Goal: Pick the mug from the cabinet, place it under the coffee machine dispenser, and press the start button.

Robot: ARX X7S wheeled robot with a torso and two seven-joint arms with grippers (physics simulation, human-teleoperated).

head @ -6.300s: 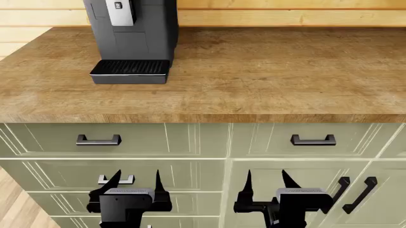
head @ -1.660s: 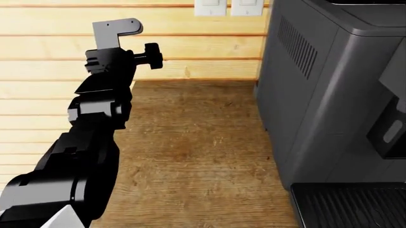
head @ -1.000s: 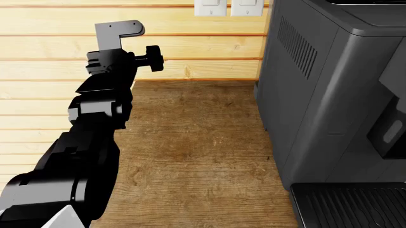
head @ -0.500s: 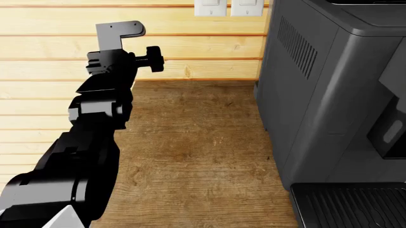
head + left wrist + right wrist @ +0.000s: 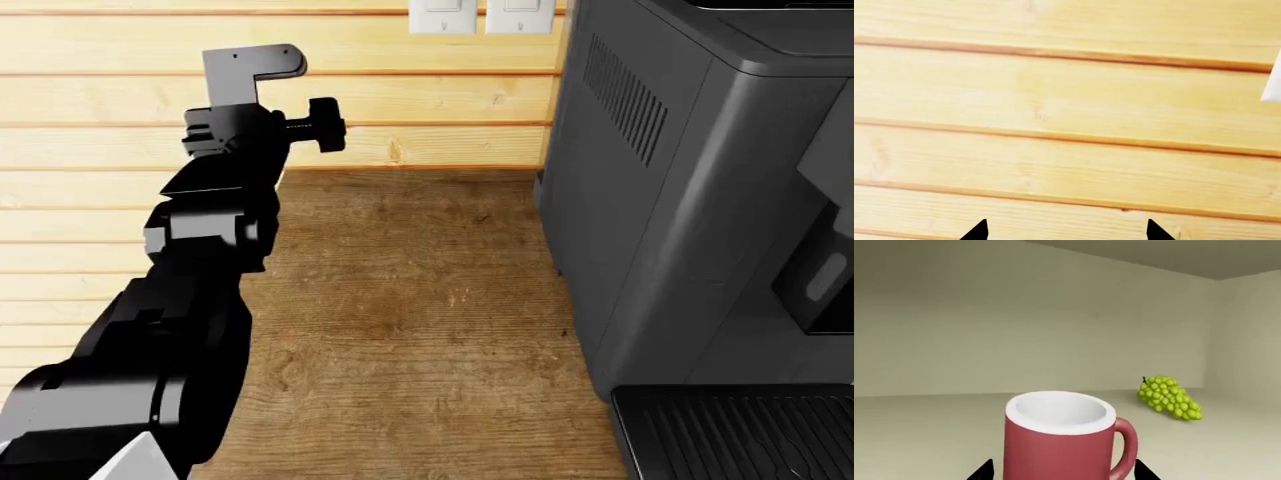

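The red mug point(image 5: 1057, 440), white inside, stands upright on the pale cabinet shelf point(image 5: 921, 435). My right gripper point(image 5: 1064, 472) is open, with one fingertip point(image 5: 984, 472) on each side of the mug's lower body and a small gap at each; the mug's handle is by one tip. The dark grey coffee machine point(image 5: 694, 170) fills the right of the head view. Its spout block point(image 5: 817, 290) shows at the right edge, over the black ribbed tray point(image 5: 734, 435). My left gripper point(image 5: 1067, 232) is open and empty, facing the wooden wall.
A bunch of green grapes point(image 5: 1167, 397) lies on the shelf behind the mug, near the cabinet's side wall. My raised left arm point(image 5: 200, 260) stands over the wooden counter point(image 5: 414, 330), left of the machine. White switch plates point(image 5: 481, 15) are on the wall.
Since the oldest frame the head view has moved from the counter front to the machine's left side, with my left arm raised. Over the last second the arm has barely moved.
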